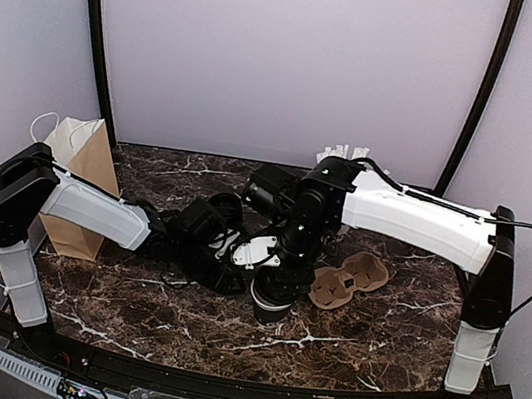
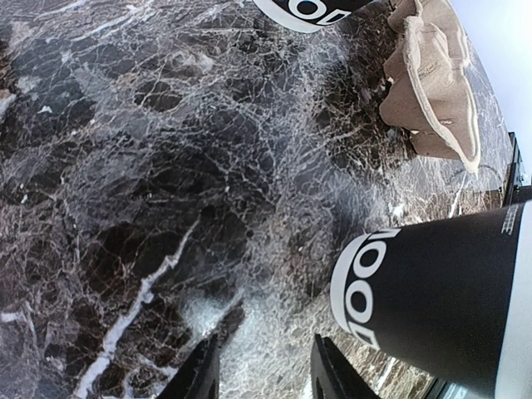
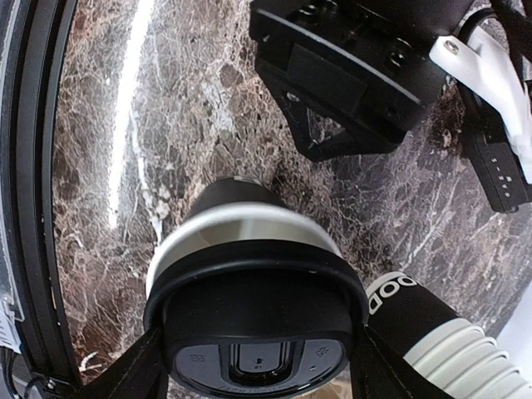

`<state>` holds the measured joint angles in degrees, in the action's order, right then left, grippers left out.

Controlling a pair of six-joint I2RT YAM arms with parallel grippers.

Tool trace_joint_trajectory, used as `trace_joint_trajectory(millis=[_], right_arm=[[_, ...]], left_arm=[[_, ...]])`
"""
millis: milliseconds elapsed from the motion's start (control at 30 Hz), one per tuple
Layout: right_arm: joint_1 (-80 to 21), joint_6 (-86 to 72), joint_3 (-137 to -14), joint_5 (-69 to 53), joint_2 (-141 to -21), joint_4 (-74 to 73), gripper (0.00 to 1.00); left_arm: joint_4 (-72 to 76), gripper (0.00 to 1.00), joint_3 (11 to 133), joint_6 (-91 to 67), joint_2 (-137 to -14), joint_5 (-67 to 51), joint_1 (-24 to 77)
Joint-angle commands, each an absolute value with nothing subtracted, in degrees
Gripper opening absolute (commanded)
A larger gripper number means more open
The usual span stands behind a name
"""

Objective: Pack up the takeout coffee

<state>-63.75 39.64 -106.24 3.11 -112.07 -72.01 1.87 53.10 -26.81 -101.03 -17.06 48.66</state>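
One takeout coffee (image 3: 258,324) sits in your right gripper (image 3: 249,367), its fingers pressed against both sides of the lid. It is a small black paper cup with a glossy black lid and a pale band just under the lid's rim. It is at the front middle of the marble table (image 1: 127,309), near the cardboard carrier (image 1: 350,279), while your left gripper (image 2: 264,370) stands partly spread around nothing.

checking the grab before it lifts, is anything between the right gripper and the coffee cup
Nothing visible does. The right gripper has a finger pressed on each side of the lid of the coffee cup.
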Motion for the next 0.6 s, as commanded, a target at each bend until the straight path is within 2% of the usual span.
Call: trace_joint_trajectory(millis=[0, 567], right_arm=[[-64.8, 40.9, -105.4, 6.7, -108.6, -71.7, 0.71], [-65.2, 40.2, -107.9, 5.3, -113.2, -72.1, 0.7]], left_arm=[[2.2, 0.41, 52.3, -26.9, -98.8, -16.4, 48.6], [3.5, 0.41, 52.0, -27.3, -100.2, -17.5, 48.6]])
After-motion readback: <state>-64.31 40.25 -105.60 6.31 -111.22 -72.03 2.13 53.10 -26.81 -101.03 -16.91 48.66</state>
